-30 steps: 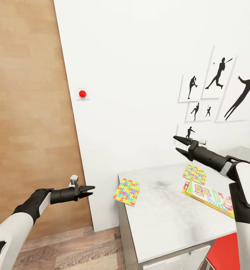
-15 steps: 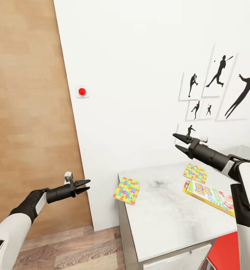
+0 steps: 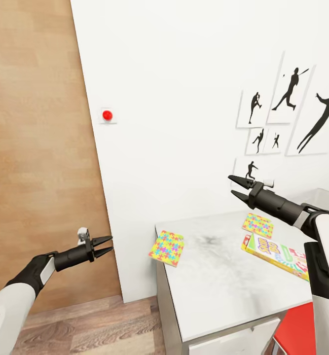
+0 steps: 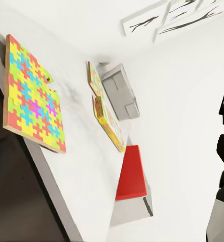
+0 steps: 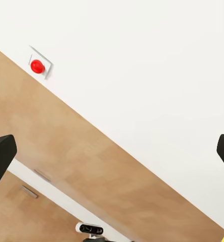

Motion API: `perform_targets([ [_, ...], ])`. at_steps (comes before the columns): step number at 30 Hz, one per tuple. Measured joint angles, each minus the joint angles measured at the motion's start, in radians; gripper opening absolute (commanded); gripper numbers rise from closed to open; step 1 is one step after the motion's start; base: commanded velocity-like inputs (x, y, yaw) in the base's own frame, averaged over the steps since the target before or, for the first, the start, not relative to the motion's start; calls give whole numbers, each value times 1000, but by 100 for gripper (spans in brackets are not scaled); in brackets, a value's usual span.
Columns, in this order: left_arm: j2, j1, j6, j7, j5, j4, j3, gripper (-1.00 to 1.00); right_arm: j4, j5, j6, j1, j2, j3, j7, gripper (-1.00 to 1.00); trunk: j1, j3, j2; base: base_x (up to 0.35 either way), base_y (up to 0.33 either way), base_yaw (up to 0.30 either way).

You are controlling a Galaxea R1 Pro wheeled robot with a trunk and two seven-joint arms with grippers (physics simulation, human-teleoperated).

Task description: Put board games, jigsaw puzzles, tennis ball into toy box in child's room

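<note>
Both arms raised clear of the table (image 3: 218,291), left gripper (image 3: 105,245) and right gripper (image 3: 238,188) spread and empty, likely for approach; two jigsaw puzzles (image 3: 166,248) (image 3: 257,225) and Skip-Bo box (image 3: 275,256) lie flat on it.

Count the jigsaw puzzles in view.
2. One jigsaw puzzle overhangs the table's left edge by its far-left corner; the other jigsaw puzzle lies farther back, beside the Skip-Bo box.

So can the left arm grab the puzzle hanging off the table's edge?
Probably yes. The left gripper is open, empty and level with the puzzle, with only open air between them, though it isn't there yet.
</note>
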Motion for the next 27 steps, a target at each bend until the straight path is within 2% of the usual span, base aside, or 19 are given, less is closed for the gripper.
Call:
perform_targets([
  [5, -3, 0, 1, 4, 0, 32, 3, 100, 0, 0, 0, 1, 1, 3, 0, 100, 19, -16, -35, 0, 0, 0],
  [11, -2, 0, 0, 44, 1, 40, 5, 100, -1, 2, -1, 0, 2, 7, -1, 100, 42, -34, -77, 0, 0, 0],
  [17, -1, 0, -1, 49, 2, 41, 21, 100, 0, 3, -1, 1, 1, 3, -1, 100, 65, -53, -119, 0, 0, 0],
  [27, -4, 0, -4, 49, 1, 41, 24, 100, 0, 0, -1, 7, 0, 5, -1, 100, 104, -85, -189, 0, 0, 0],
])
